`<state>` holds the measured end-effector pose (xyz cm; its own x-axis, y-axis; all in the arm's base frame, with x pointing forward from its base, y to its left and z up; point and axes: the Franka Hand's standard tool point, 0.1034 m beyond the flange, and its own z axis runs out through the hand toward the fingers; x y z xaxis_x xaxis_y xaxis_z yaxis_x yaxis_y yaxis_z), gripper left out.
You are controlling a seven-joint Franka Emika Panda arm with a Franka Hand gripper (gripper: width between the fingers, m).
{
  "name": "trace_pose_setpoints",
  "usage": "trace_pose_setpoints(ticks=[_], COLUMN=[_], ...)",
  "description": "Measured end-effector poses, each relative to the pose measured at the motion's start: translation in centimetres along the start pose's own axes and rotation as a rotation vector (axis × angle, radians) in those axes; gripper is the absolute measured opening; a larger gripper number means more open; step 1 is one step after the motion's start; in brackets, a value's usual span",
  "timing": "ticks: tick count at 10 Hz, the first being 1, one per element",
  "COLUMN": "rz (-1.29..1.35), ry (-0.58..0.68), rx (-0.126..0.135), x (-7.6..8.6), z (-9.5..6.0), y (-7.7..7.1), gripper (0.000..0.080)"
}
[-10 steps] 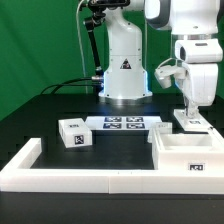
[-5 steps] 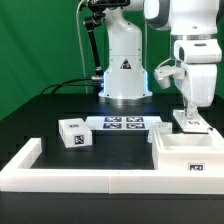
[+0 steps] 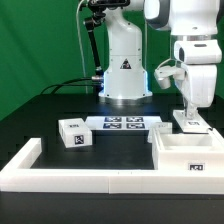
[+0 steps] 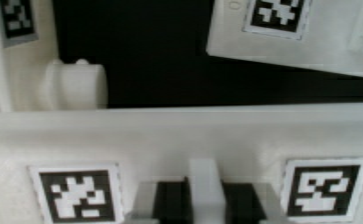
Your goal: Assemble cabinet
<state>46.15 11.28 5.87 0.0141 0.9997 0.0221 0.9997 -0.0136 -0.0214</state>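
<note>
Cabinet parts lie loose on the black bench (image 3: 40, 115). The box body (image 3: 188, 158) sits open side up by the front edge, toward the exterior view's right corner. A small block (image 3: 73, 133) lies nearer the middle, beside the marker board (image 3: 125, 124). A low rim bar (image 3: 90, 172) runs along the front edge. The arm reaches straight down behind the box body, wrist vertical, with the gripper (image 3: 188, 112) down at a tagged panel (image 3: 190, 122). In the wrist view the dark fingers (image 4: 169, 205) stand narrow on either side of a thin white rib of that panel. They pinch it.
</note>
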Motion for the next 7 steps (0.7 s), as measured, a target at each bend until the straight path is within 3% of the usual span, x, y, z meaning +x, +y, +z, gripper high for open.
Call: trace_pose_setpoints(ticks=[2,5,7], rz=[0.005,0.005,0.013], ry=[0.003,0.006,0.018], rx=[-0.01,-0.005,-0.019], x=[0.1,0.2,0.2], z=[-0.3,0.0,0.3], y=[1.1,1.2,2.0], gripper=[0.0071,0.0071,0.0071])
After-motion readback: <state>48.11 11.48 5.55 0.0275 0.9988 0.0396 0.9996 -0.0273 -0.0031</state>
